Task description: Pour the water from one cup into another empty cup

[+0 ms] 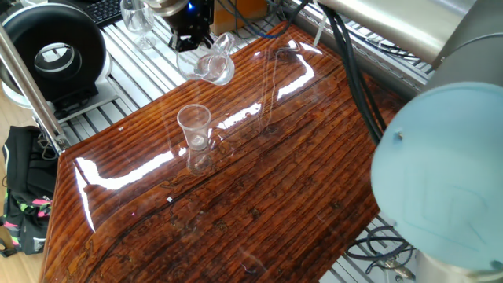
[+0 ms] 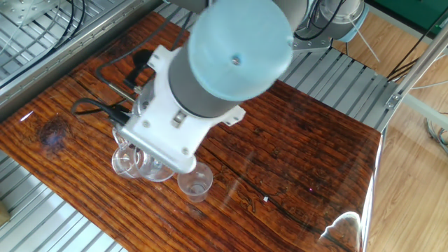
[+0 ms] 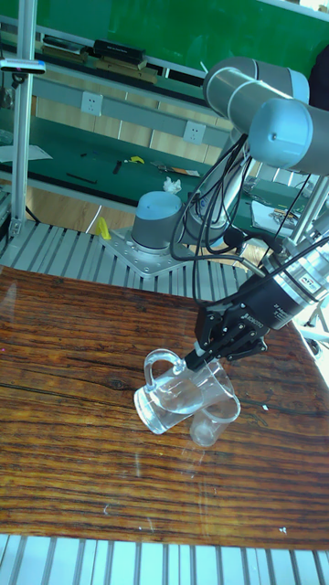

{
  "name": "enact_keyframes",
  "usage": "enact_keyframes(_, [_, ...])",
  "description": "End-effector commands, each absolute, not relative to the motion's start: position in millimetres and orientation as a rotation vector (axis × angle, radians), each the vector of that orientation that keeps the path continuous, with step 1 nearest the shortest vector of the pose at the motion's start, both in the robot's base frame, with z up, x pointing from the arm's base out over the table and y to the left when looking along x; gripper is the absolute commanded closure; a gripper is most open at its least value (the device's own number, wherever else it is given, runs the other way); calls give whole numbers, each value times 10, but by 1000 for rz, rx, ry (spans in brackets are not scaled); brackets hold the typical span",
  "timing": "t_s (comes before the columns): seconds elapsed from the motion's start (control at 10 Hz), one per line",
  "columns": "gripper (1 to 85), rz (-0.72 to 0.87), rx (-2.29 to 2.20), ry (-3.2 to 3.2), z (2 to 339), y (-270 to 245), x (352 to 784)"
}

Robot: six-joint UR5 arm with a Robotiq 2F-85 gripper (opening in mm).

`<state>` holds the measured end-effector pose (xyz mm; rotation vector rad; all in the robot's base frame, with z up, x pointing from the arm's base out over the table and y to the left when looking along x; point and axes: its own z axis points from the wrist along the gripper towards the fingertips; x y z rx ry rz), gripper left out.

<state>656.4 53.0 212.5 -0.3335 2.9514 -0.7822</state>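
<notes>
The one cup, a clear handled glass mug, hangs steeply tilted above the wooden table. My gripper is shut on its rim. The other cup, small, tapered and without a handle, stands upright on the table, close beside and below the mug. In the other fixed view my wrist hides the gripper. I can make out the water in the mug through the glass.
A stemmed wine glass stands on the metal slats beyond the table's far corner, near a black round device. A black bag lies on the floor. My blue arm joint fills the right foreground.
</notes>
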Motion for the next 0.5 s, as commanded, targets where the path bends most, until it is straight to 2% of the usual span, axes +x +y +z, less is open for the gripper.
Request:
enact_keyframes(0.0, [840,-786,-340,2931,2064,544,6482])
enact_keyframes(0.4, [840,-870,-360,2877,2081,555,6414])
